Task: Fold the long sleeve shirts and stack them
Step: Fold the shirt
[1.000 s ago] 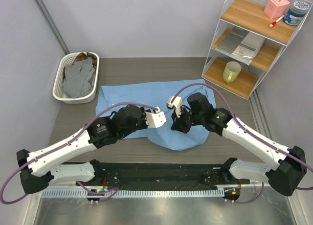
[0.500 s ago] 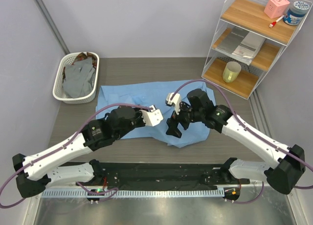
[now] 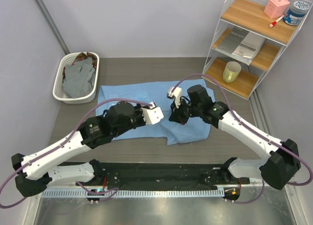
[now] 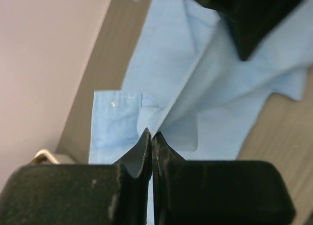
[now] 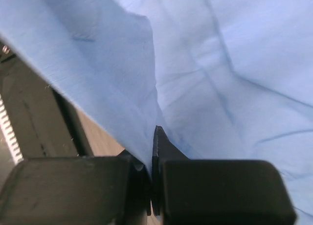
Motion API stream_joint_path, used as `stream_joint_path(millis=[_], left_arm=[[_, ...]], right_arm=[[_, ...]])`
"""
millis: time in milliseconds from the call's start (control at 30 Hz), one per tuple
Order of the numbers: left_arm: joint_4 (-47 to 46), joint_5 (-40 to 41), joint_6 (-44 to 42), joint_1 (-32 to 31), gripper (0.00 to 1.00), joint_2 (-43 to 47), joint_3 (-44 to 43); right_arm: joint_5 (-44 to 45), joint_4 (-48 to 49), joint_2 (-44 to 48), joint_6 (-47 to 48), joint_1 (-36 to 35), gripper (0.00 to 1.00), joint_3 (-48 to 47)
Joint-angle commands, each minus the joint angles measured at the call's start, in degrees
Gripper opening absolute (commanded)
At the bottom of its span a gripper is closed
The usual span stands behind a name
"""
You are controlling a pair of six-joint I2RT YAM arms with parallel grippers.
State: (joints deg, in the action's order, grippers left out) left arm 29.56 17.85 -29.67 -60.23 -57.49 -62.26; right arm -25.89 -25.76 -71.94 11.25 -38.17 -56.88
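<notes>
**Top view**
- Landmark: white slotted plastic basket (image 3: pixel 62 73), at the far left of the dark wood-grain table (image 3: pixel 146 68).
- Basket contents: crumpled grey cloth shirt (image 3: pixel 79 79), with brown cloth (image 3: pixel 78 56) at the far end.
- Task shirt: light blue cloth shirt (image 3: pixel 124 95), spread on the table just right of the basket, close to its near right corner. Right half bunched and raised.
- Left gripper (image 3: pixel 157 115): right of the basket, over the middle of the light blue cloth shirt. Fingers hidden under the white wrist housing, so grip unreadable here.
- Right gripper (image 3: pixel 176 116): further right of the basket, just beside the left gripper, on a lifted ridge of blue cloth.
- Shelf: white wire rack with wooden boards (image 3: pixel 243 83), well right of the basket, holding a pale yellow cup (image 3: pixel 231 71) and a pink box (image 3: pixel 276 6).

**Left wrist view**
- Left gripper (image 4: pixel 150 137): black fingers pressed together, a crease of the light blue cloth shirt (image 4: pixel 161 78) pinched at the tips.
- Cloth: drawn into a taut ridge running up from the tips. Flat stitched panel with a small white button at left.
- Right gripper (image 4: pixel 243 49): dark and blurred at the far end of that ridge.

**Right wrist view**
- Right gripper (image 5: pixel 152 151): fingers closed tight, clamping a hanging fold of the light blue cloth shirt (image 5: pixel 234 63).
- Below the fold: black base rail (image 5: pixel 34 117) and a sliver of table.
</notes>
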Motion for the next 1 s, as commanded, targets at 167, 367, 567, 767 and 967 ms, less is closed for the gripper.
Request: stream_joint_path(millis=[167,367,567,767,967], left_arm=[[24.57,-55.46,5.15,-2.52,0.31,-1.11,-4.01],[27.40,-47.82,2.07,4.04,0.55,-2.64,-4.98],[33.46,-42.56,-11.43,28.56,0.50,-1.39,4.48],[30.57,-33.59,-21.64,40.09,0.41,-2.62,14.26],[20.02,-24.53,-26.31,40.72,0.38,-1.74,25.16]], right_arm=[[6.47,2.82,9.27,-5.62,3.98,0.01,0.28],[0.08,-3.04,20.59,2.26,3.98,0.01,3.26],[-1.71,-10.70,27.64,7.91,3.98,0.01,6.78],[-1.53,-16.33,31.16,13.10,3.89,0.01,7.93],[-0.92,-18.45,30.72,14.59,3.90,0.01,6.96]])
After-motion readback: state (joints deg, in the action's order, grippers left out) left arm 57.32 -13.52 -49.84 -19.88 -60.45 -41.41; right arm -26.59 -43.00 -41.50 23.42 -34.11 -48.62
